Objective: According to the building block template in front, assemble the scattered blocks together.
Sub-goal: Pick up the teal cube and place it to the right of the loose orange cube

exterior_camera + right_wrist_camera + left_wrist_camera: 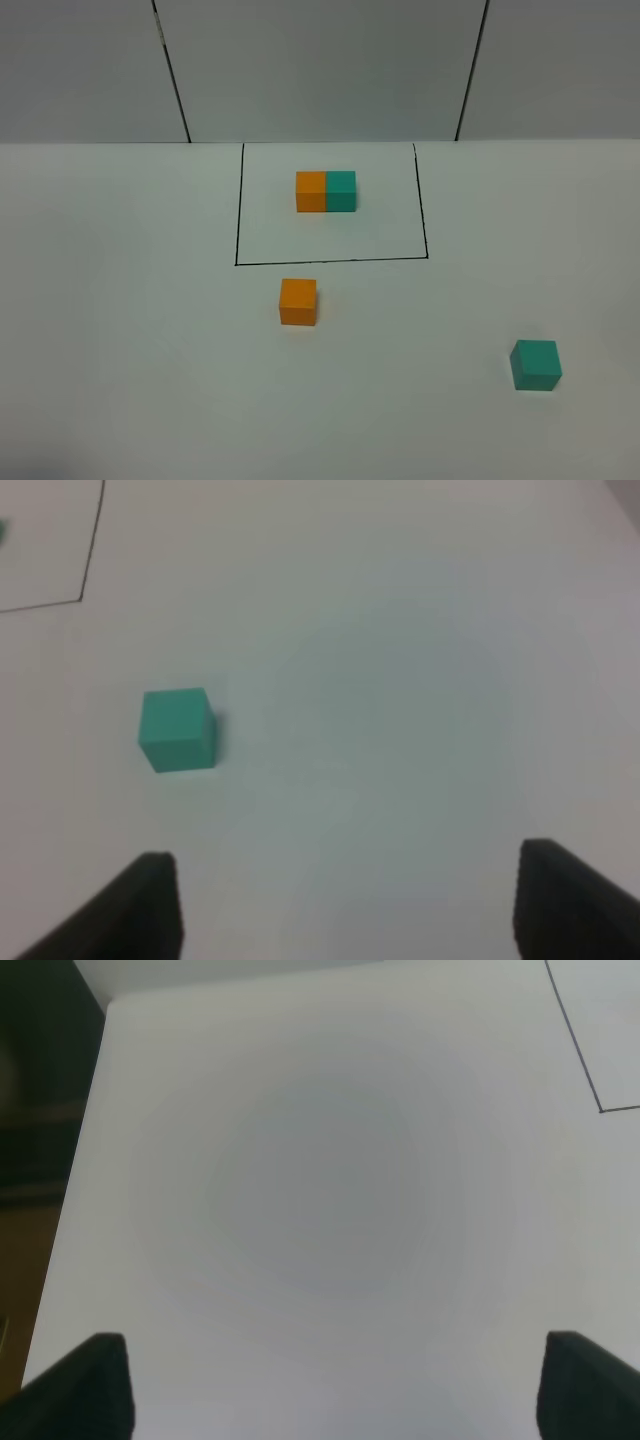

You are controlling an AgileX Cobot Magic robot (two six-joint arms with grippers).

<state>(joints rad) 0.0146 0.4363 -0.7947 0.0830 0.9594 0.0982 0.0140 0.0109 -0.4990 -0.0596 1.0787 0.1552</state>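
Two scattered blocks are seen on the table: orange cube just outside the black outline, teal cube well off right; the template pair is framed inside; left gripper and right gripper are held wide open.

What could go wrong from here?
1. The loose orange cube sits just outside the black outline, near the template pair; a reach could disturb the template instead.
2. The loose teal cube lies off to one side of the open right gripper; descending without re-centring could knock it away.
3. The left wrist view shows no cube ahead of the open left gripper, so it approaches blind.
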